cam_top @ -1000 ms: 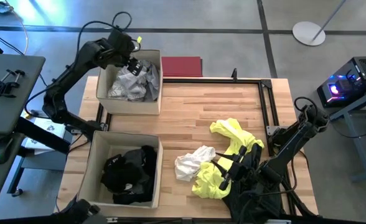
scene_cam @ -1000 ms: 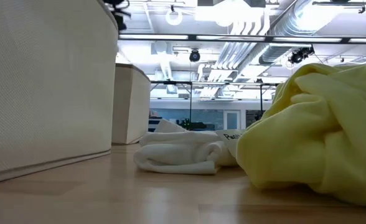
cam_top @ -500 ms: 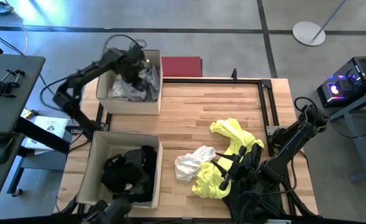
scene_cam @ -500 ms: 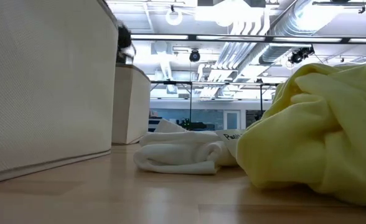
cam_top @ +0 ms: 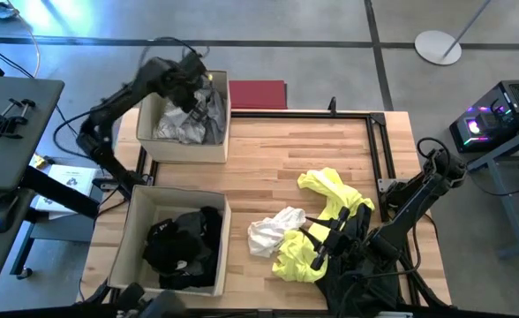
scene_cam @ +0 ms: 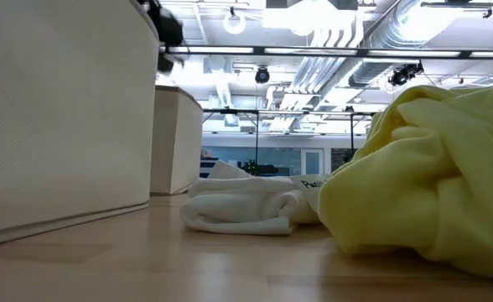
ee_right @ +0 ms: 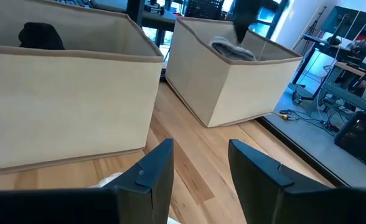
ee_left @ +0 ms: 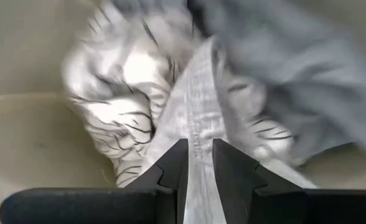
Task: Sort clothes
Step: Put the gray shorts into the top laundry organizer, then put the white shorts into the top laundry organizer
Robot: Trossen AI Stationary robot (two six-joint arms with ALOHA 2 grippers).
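Observation:
My left gripper (cam_top: 191,86) hangs over the far beige box (cam_top: 146,134), shut on a light grey garment (cam_top: 212,108) that lies there on a white, dark-lined garment (cam_top: 175,125). Black clothes (cam_top: 184,247) fill the near beige box (cam_top: 134,228). On the table's near right, a neon yellow garment (cam_top: 328,212) and a white garment (cam_top: 273,231) lie on the wood. My right gripper (ee_right: 198,167) stands open, high over the yellow garment, with nothing between its fingers. My left gripper pinches a narrow raised strip of the grey garment (ee_left: 198,146) between its two fingers (ee_left: 172,167). The fingers come from above, pointing down into the box. The strip runs up between them, and the garment's other end lies in the box on the white garment (ee_left: 124,93).
A flat dark red rectangle (cam_top: 258,94) lies beyond the table's far edge. A black metal frame (cam_top: 376,141) runs along the table's far and right sides. Bare wood (cam_top: 286,150) lies between the boxes and the loose clothes.
My left gripper has gone down into the far box, shut on the grey garment there, and come up a little again. The right arm and the clothes on the table have stayed where they were.

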